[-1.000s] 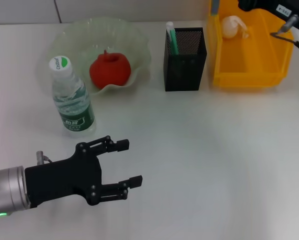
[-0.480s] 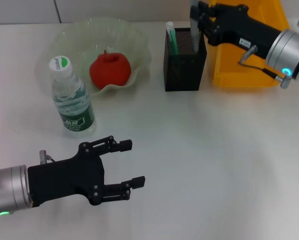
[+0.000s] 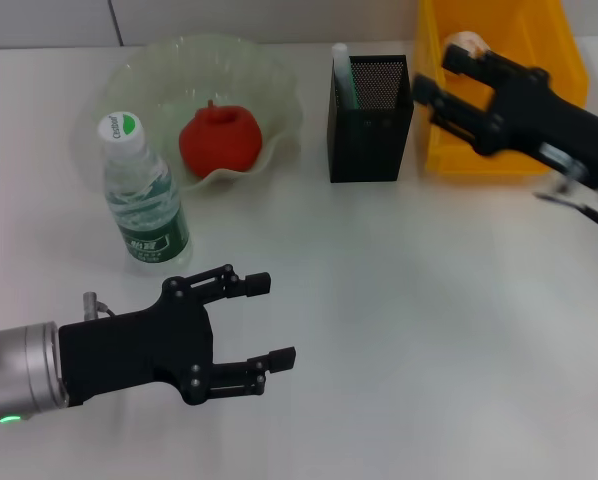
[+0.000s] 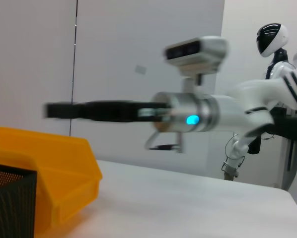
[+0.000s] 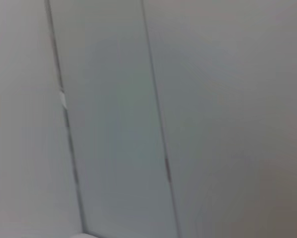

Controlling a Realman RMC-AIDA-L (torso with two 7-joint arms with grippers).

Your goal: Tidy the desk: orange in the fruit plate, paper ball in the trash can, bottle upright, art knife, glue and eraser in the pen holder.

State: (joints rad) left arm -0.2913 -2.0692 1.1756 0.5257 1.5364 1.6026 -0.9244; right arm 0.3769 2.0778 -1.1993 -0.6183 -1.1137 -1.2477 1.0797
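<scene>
Open-fingered and empty, my black left gripper (image 3: pixel 264 325) hovered low over the white desk (image 3: pixel 399 300). Beyond it the clear green-labelled bottle (image 3: pixel 142 194) stood upright, label unreadable; the red-orange fruit (image 3: pixel 220 139) sat in the ruffled pale green plate (image 3: pixel 279 85). Farther off, my right gripper (image 3: pixel 444 75) hung spread and empty over the yellow bin (image 3: pixel 499 160), which held the paper ball (image 3: pixel 466 42), beside the black mesh pen holder (image 3: pixel 370 135), where I saw the mint-green knife (image 3: pixel 343 75); glue and eraser I couldn't confirm.

Robotics lab: white table (image 3: pixel 399 330), plain wall panels, humanoid robot (image 4: pixel 275 54) behind.

Both hands (image 3: pixel 262 322) (image 3: pixel 434 75) open, empty.
</scene>
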